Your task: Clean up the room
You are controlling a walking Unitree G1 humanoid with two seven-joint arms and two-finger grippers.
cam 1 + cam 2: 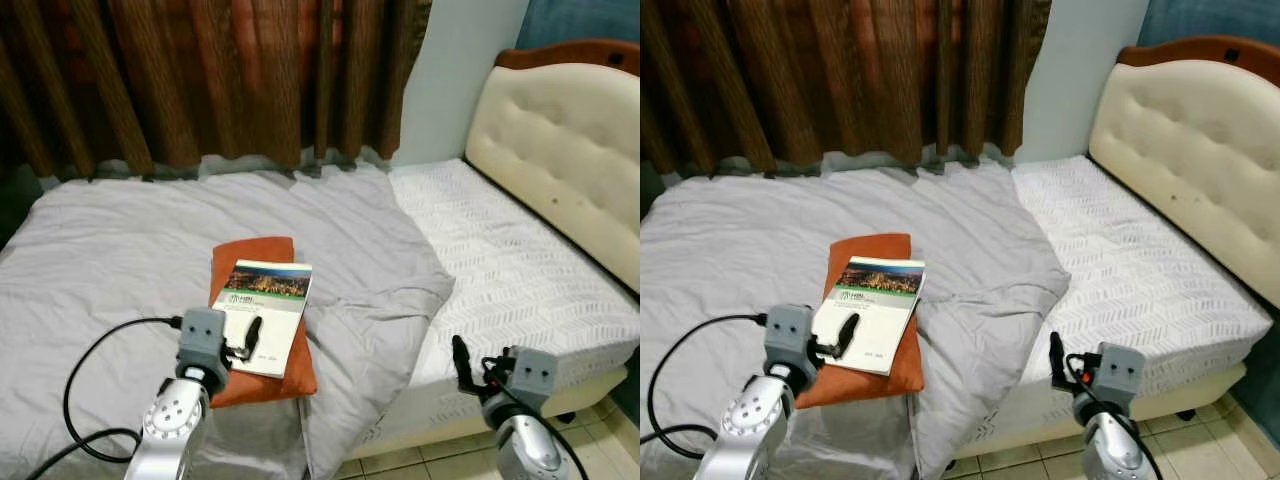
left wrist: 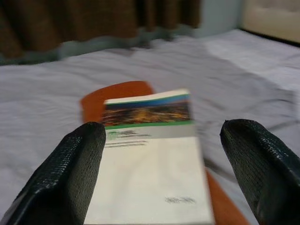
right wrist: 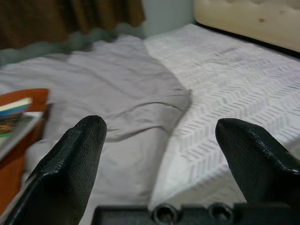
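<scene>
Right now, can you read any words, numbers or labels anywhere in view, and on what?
Nothing legible.
Booklet on the orange cushion: printed lines under the cover photo, too small and blurred to read.
Small line near its lower edge, seen past the open left claw: blurred, unreadable.

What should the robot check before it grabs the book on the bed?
1. Left gripper fingers wide open: ok.
2. Left gripper lined up with the book: ok; the book sits between its fingers in the left wrist view.
3. Book free to lift: ok; nothing lies on top of it.
4. Book on a steady base: not ok; it lies on a soft orange pillow and overhangs it.
5. Right gripper out of the way: ok; it is off by the bed's edge.
6. Fingers low enough to close on the book: cannot tell.
</scene>
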